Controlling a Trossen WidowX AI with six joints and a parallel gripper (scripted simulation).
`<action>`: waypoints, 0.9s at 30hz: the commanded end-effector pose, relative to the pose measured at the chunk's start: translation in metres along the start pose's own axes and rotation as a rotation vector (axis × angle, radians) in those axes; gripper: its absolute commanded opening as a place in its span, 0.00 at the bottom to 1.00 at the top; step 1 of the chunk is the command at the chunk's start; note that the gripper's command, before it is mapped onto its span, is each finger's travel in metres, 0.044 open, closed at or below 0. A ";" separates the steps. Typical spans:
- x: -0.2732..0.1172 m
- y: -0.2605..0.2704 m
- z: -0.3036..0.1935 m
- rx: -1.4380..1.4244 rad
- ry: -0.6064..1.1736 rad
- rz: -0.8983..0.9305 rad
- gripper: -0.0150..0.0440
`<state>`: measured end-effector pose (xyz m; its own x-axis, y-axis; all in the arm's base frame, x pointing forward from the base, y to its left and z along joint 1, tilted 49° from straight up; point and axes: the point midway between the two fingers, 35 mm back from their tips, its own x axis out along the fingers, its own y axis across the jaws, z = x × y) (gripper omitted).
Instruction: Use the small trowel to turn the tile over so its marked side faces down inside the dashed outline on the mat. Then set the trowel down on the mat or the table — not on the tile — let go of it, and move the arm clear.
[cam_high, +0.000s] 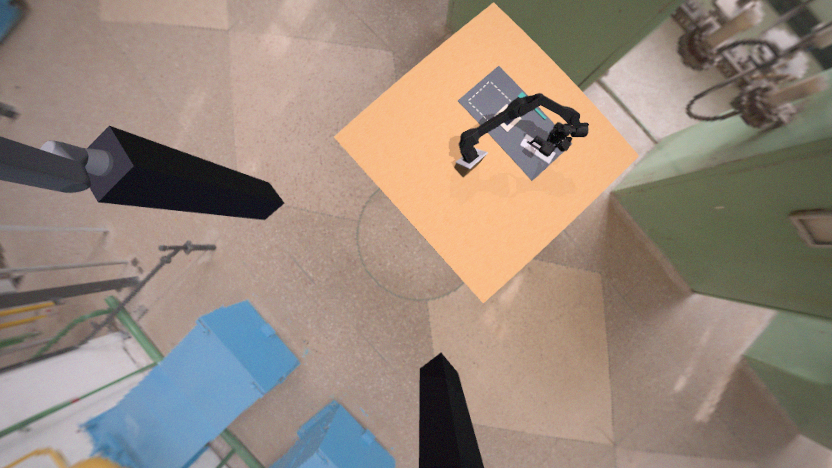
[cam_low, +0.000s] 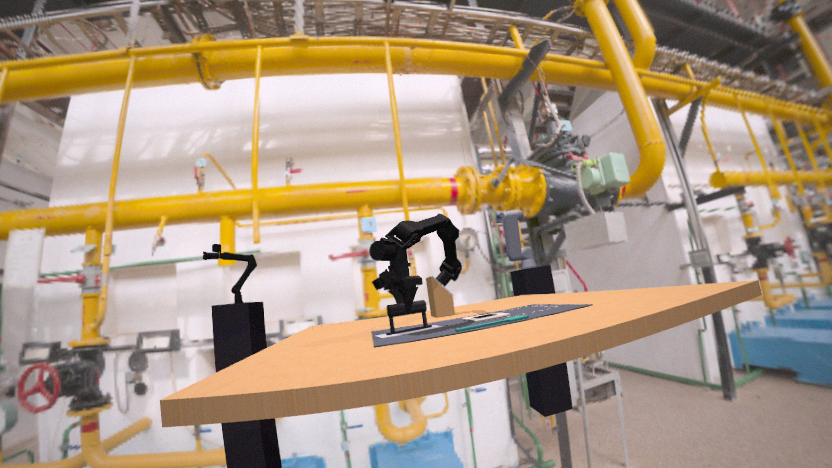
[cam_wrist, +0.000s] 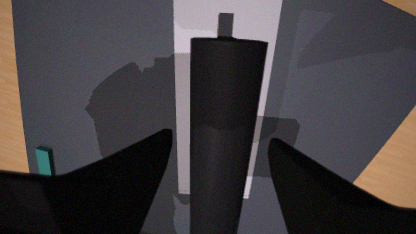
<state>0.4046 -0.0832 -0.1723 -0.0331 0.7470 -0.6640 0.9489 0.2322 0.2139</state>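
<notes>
The trowel's pale blade (cam_high: 537, 153) (cam_wrist: 183, 155) lies on the near end of the grey mat (cam_high: 531, 172) (cam_wrist: 60, 75). Its black handle (cam_low: 407, 309) (cam_wrist: 225, 110) is raised above the blade. My gripper (cam_wrist: 220, 140) is open around the handle, with a gap between each finger and the handle in the wrist view. A cream tile (cam_high: 512, 123) (cam_low: 480, 318) lies on the mat between the trowel and the dashed outline (cam_high: 489, 82), partly under the arm in the overhead view. Which side of the tile faces up is too small to tell.
A thin teal strip (cam_high: 542, 113) (cam_low: 491, 323) (cam_wrist: 44, 161) runs along the mat's edge beside the tile. A wooden block (cam_low: 440, 299) stands behind the mat near the arm's base. The mat lies on the wooden table (cam_high: 407, 128) (cam_low: 325, 366).
</notes>
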 end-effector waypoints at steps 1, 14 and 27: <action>-0.001 0.000 0.000 0.006 0.000 0.000 0.71; -0.044 -0.002 -0.002 0.026 0.000 0.000 0.71; -0.046 -0.003 -0.003 -0.163 0.000 0.000 0.71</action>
<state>0.4034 -0.1144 -0.1415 -0.0349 0.7493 -0.6613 0.9193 0.2837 0.2729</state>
